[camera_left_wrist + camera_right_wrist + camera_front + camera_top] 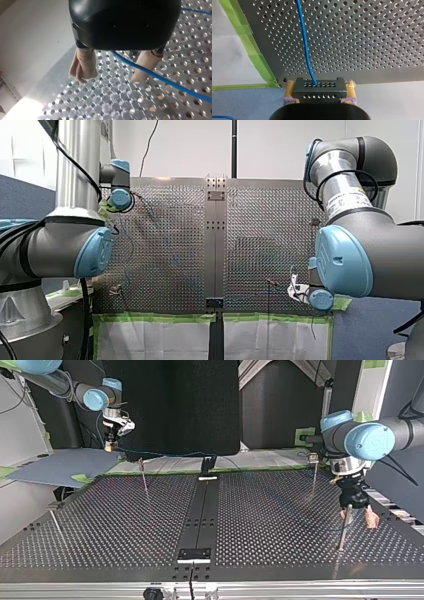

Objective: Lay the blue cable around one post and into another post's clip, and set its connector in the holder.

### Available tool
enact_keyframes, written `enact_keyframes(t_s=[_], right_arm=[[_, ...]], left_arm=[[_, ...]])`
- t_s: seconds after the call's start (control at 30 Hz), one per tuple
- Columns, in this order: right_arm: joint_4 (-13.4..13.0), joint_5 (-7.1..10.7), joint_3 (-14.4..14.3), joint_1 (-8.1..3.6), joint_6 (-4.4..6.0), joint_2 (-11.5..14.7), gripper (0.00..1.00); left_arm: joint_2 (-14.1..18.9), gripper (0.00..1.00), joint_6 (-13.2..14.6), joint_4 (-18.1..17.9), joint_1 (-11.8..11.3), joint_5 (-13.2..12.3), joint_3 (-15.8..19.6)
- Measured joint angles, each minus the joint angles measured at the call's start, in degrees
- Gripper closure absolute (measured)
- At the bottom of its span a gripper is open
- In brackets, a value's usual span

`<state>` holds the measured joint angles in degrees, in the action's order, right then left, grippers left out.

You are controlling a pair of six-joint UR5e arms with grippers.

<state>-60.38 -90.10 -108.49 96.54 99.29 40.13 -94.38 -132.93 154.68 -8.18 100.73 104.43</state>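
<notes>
My right claw (pixel 319 84) is pressed against both sides of the black perforated connector (pixel 319 92) and holds it just off the counter's (pixel 367 37) edge. From the connector the blue cable (pixel 305 45) runs straight ahead, its long axis pointing away over the perforated counter. It is thin, bright blue and gently curved, not taut. In the left wrist view my left claw (pixel 111 76) is spread, beige pads (pixel 83 65) apart, gripping nothing. The cable passes out between them and crosses one pad; I cannot tell if it touches. In the top view this claw stands at a thin post (pixel 343 532), so my left arm is nearer for the wrap.
</notes>
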Motion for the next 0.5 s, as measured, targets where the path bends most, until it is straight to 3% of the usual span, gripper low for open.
enact_keyframes(t_s=[0.5], right_arm=[[0.32,0.00,-0.02,0.01,-0.14,0.00,1.00]], left_arm=[[2.05,0.00,0.32,1.46,0.17,2.22,2.00]])
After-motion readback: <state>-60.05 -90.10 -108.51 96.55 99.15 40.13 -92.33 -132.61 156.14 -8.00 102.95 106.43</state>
